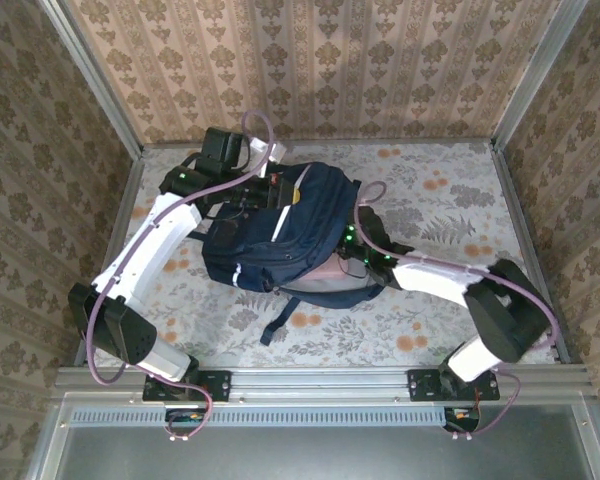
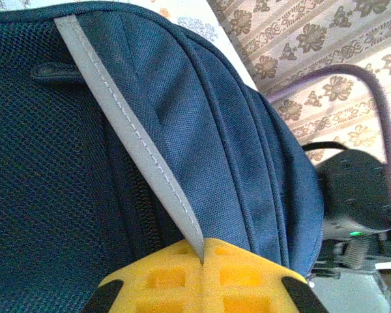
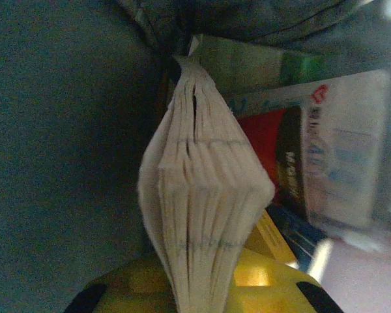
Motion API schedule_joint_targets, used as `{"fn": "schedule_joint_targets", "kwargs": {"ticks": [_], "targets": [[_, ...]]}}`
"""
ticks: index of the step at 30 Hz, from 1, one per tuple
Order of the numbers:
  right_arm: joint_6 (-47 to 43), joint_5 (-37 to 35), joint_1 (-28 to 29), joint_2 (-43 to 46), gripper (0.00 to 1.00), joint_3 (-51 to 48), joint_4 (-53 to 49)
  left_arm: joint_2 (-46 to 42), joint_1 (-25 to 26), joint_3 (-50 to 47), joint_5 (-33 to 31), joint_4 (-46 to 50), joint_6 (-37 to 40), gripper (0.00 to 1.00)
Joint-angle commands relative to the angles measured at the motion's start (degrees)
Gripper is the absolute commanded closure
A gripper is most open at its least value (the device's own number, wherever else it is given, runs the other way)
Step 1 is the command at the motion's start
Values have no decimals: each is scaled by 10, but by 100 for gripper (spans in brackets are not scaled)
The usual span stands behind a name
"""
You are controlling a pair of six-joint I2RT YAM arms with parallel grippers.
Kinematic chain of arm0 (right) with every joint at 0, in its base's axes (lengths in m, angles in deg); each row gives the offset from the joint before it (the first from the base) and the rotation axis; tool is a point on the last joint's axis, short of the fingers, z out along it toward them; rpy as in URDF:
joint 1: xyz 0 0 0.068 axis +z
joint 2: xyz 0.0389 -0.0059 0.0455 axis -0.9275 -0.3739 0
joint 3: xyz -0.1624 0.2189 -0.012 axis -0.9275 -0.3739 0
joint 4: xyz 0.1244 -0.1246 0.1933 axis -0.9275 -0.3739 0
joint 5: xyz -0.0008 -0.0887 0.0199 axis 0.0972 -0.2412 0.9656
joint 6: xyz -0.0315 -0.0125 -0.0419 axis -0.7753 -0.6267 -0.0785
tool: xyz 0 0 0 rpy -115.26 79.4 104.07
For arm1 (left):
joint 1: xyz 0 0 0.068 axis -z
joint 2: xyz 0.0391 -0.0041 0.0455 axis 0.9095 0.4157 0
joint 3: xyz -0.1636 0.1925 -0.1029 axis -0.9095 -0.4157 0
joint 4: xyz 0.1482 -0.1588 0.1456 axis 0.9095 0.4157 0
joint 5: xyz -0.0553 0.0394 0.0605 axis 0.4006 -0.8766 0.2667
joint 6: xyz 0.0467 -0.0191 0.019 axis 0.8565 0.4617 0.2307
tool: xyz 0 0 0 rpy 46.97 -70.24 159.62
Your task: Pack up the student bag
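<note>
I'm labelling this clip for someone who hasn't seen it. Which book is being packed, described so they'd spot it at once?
Find the big navy student bag in the middle of the top view; the right gripper reaches into its opening. The book it pinches shows fanned cream page edges, whereas the neighbouring books show green, red-and-black and white printed covers.

Legible text: none can be read | pale book cover (image 3: 342,156): blurred bluish print and a small red emblem are seen at its top, not decipherable | dark book spine (image 3: 289,171): white lettering is seen, too blurred to be read
</note>
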Motion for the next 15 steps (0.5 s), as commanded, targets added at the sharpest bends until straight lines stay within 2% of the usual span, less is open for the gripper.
{"fn": "schedule_joint_targets", "kwargs": {"ticks": [1, 4, 7, 11, 15], "targets": [[10, 9, 14, -62, 98, 68, 72, -22, 7, 7, 66, -124, -39, 100], [3, 27, 30, -121, 89, 122, 68, -19, 7, -9, 64, -156, -64, 100], [-35, 38, 34, -138, 71, 141, 58, -16, 6, -14, 55, -160, -72, 100], [-83, 29, 18, -84, 49, 85, 58, -28, 0, -33, 26, -168, -85, 100], [-131, 46, -2, -1, 32, 11, 65, -56, -13, -74, -2, -203, -120, 100]]}}
